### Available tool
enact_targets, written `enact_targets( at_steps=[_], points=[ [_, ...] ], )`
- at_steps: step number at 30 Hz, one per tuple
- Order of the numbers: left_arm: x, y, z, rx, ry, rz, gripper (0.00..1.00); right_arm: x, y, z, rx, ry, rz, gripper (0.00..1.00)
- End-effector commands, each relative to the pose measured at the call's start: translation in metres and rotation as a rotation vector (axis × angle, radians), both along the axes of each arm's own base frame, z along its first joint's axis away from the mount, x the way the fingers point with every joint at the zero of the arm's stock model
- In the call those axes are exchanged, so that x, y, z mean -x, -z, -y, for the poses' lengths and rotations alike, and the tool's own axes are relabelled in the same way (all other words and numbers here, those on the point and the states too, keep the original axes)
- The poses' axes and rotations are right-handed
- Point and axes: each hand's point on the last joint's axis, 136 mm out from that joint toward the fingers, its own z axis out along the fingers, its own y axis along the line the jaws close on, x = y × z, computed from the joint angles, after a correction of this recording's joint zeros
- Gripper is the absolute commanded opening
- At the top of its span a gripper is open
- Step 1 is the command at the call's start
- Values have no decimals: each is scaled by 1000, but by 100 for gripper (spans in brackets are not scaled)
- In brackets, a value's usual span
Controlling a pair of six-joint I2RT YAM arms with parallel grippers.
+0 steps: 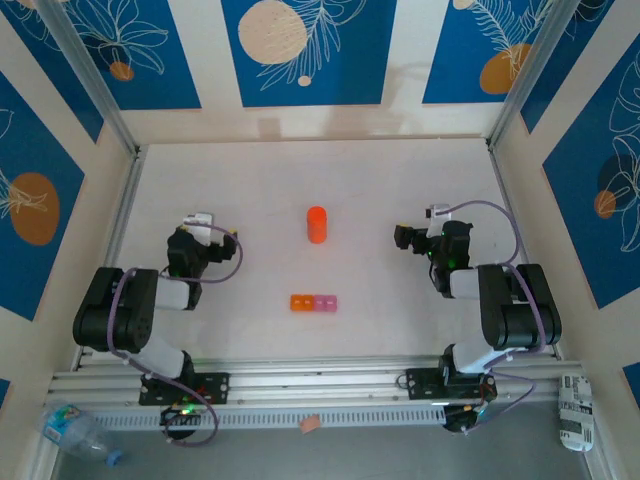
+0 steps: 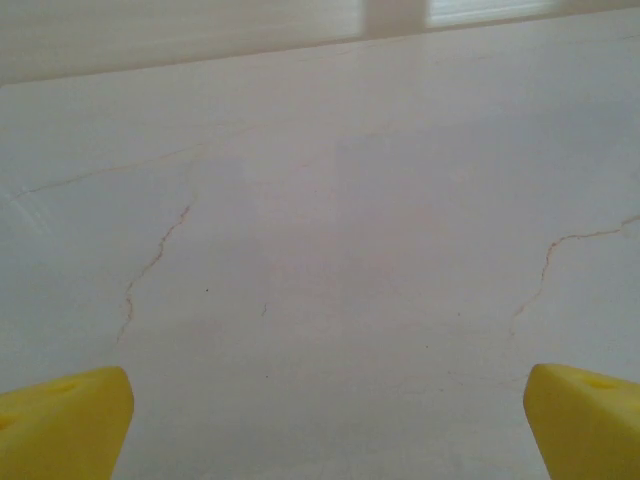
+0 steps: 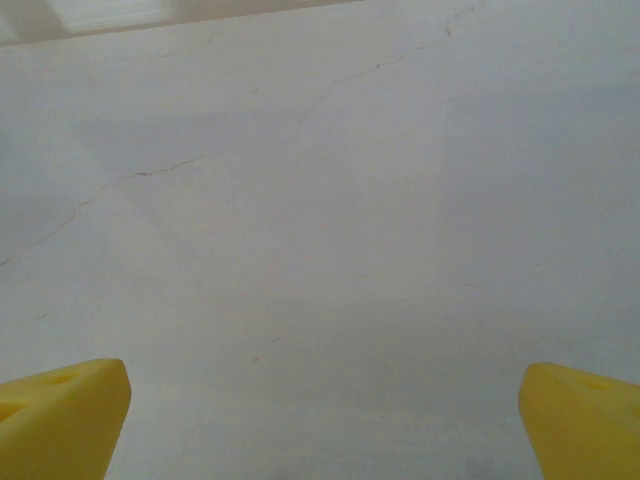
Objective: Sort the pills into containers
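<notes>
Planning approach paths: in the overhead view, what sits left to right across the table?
Open left claw → orange cylindrical plastic bottle → open right claw.

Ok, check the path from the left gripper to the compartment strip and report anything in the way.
Nothing visible is in the way. Bare table lies between the left gripper and the strip of containers. The orange bottle stands farther back, off that line. The gripper is open.
</notes>
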Motion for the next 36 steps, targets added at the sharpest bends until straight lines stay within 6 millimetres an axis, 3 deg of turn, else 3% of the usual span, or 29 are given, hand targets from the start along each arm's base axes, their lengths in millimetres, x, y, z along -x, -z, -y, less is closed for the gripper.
enact_targets(
  at_steps=[1,30,36],
  points=[
    [-3,-4,-1,0,6,12,100,-7,-13,-1,12,-21,44,99],
    [-5,-4,-2,12,11,-1,100,-6,-14,0,-3,-24,46,99],
    [-6,-27,-11,9,-47,-23,100,-8,-39,14,30,92,-3,100]
  ],
)
